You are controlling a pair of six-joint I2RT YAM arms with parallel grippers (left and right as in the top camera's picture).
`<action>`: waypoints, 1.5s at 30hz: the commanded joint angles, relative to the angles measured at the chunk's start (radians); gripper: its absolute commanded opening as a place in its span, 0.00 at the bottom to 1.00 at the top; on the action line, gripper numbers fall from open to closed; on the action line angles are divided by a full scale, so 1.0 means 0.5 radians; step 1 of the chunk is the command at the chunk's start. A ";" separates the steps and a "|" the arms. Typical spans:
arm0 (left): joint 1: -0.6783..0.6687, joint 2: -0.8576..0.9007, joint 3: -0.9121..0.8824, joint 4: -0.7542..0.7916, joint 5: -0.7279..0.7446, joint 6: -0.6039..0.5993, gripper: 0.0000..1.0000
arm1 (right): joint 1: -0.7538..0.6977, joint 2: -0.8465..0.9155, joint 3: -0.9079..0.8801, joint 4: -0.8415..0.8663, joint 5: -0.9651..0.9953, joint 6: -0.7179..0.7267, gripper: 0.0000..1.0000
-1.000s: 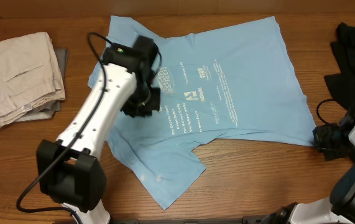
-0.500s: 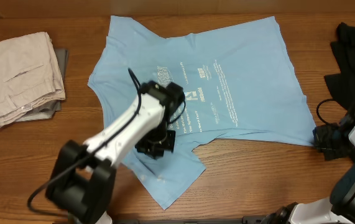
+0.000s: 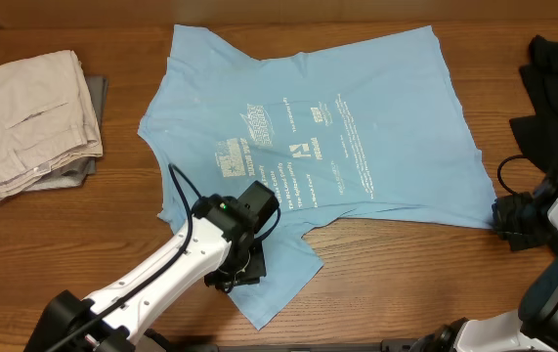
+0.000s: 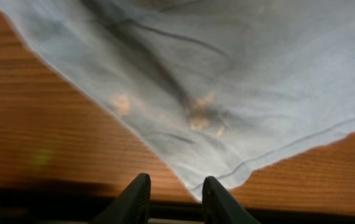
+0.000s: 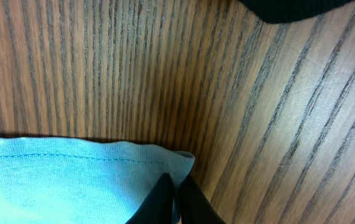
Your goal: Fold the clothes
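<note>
The clothes, a light blue T-shirt (image 3: pixel 357 127) with white print, lie spread flat on the wooden table. My left gripper (image 3: pixel 242 264) hovers over the near sleeve (image 3: pixel 279 279). In the left wrist view its fingers (image 4: pixel 141 190) stand apart, and the sleeve's hemmed corner (image 4: pixel 217 177) lies just ahead of the gap, with nothing pinched. My right gripper (image 3: pixel 501 217) sits at the shirt's right hem corner. In the right wrist view its jaws (image 5: pixel 174 186) are pressed together with the folded edge of the hem (image 5: pixel 165 160) between them.
Folded beige trousers (image 3: pixel 34 117) lie at the far left. A black garment (image 3: pixel 557 83) is heaped at the right edge, and its rim shows at the top of the right wrist view (image 5: pixel 295 7). Bare wood runs along the near edge.
My left arm swept from the shirt's printed chest down to the near sleeve, and its jaws parted. The right arm and the shirt stayed put.
</note>
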 commanded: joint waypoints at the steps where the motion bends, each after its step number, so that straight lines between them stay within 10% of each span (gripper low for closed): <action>1: 0.015 -0.005 -0.138 0.101 0.249 -0.085 0.31 | -0.013 0.007 -0.042 0.007 -0.001 0.008 0.10; 16: -0.193 -0.005 -0.298 0.242 0.397 0.272 0.35 | -0.013 0.007 -0.042 0.007 -0.002 0.008 0.10; 45: -0.296 -0.005 -0.306 0.243 0.502 -1.211 0.51 | -0.013 0.007 -0.042 -0.008 -0.002 0.008 0.12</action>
